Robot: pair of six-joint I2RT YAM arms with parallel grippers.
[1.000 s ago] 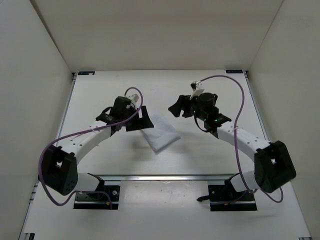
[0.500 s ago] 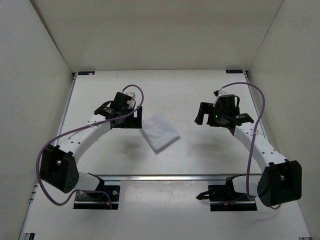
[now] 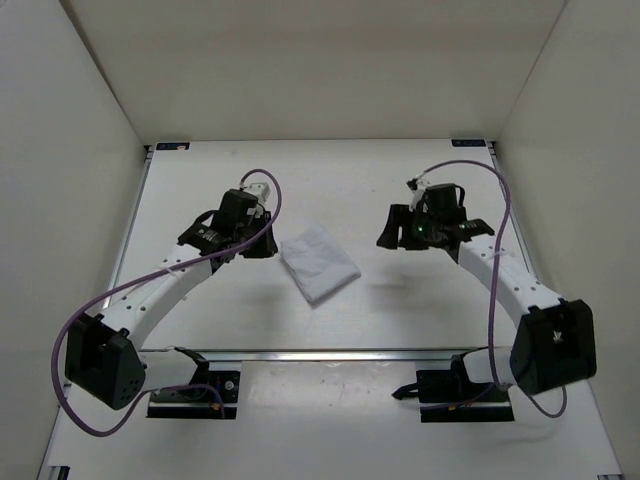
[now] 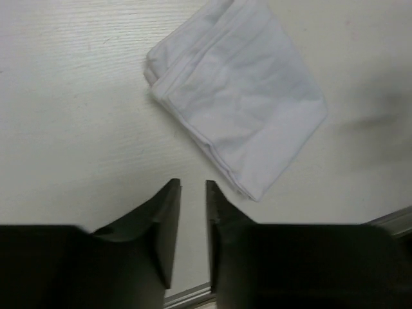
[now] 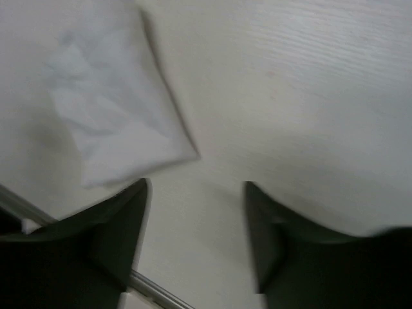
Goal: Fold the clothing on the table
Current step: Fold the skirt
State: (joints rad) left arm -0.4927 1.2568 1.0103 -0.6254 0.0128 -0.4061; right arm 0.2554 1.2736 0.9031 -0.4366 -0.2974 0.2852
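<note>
The clothing [image 3: 320, 262] is a small white garment lying folded into a compact, wrinkled rectangle on the table [image 3: 400, 180], midway between the arms. My left gripper [image 3: 258, 243] hangs just left of it, apart from the cloth. In the left wrist view the clothing [image 4: 238, 96] lies ahead of the left gripper [image 4: 193, 183], whose jaws stand a narrow gap apart with nothing between them. My right gripper [image 3: 393, 228] hovers to the right of the garment. In the right wrist view the right gripper [image 5: 196, 183] is wide open and empty, with the clothing [image 5: 109, 116] ahead and to the left.
A silver rail [image 3: 330, 353] crosses the table in front of the arm bases; it also shows as the rail [image 5: 154, 290] at the bottom of the right wrist view. White walls [image 3: 90, 130] enclose the table on three sides. Purple cables [image 3: 495, 200] loop off both arms.
Both grippers have pulled back from the clothing, the left leftward and the right rightward. The left jaws have since narrowed, and the right gripper has drifted slightly back left. The clothing stays put.
</note>
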